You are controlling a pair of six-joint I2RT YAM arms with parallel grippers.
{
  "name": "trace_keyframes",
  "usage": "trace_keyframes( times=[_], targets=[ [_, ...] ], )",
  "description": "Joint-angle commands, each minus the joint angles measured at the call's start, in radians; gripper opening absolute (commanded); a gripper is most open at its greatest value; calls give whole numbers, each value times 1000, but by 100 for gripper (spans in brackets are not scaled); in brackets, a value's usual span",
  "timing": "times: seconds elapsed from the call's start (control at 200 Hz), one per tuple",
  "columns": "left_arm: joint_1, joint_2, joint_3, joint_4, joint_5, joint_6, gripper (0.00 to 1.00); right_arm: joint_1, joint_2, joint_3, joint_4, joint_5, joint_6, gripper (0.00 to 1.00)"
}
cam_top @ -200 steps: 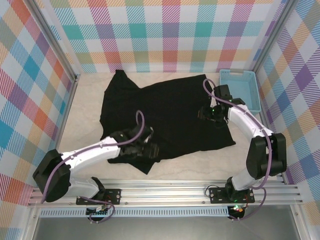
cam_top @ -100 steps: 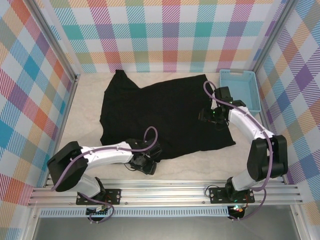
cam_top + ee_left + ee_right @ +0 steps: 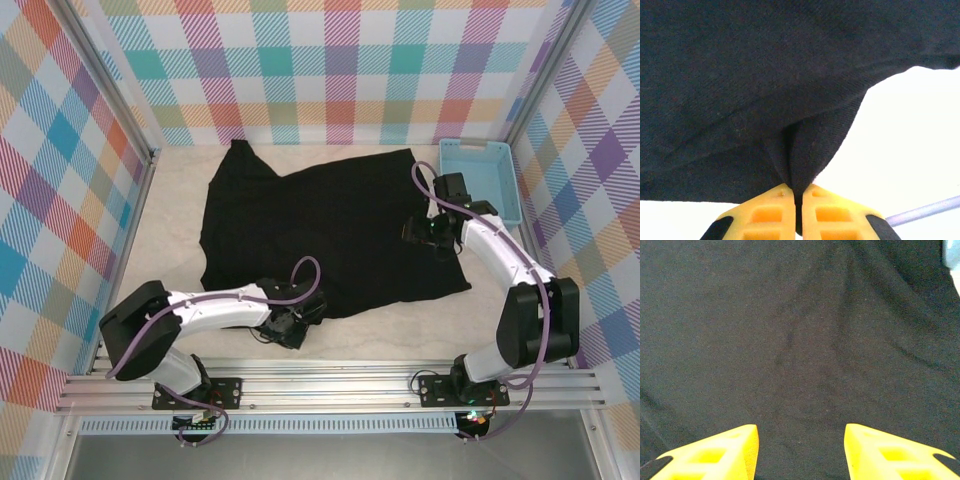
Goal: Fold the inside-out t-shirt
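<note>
Progress near zero: black t-shirt (image 3: pixel 330 225) lies spread flat, unfolded; left gripper (image 3: pixel 799 194) pinches its 6 o'clock hem, right gripper (image 3: pixel 800 429) hangs released over its 3 o'clock side.

Bare table (image 3: pixel 170 240) strip runs left of the t-shirt (image 3: pixel 330 220), up to the checkered wall (image 3: pixel 70 170). Left arm (image 3: pixel 215 308) lies low along the near edge; open tabletop to its right. Basket (image 3: pixel 482 185) fills the far right corner, just beside the cloth. Right arm (image 3: pixel 500 250) arcs over the right side.
</note>
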Motion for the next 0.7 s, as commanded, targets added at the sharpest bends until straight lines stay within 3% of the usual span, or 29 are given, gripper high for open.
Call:
trace_keyframes(
  times=[0.0,0.445,0.695],
  targets=[
    [-16,-97,71,-136,-21,39,7,-6,-37,18,-40,16,-18,49],
    [28,-296,241,-416,31,96,4,-6,-44,6,-84,25,-24,50],
    [36,-313,212,-344,161,107,2,-7,-44,-12,-84,-1,-14,50]
  ],
)
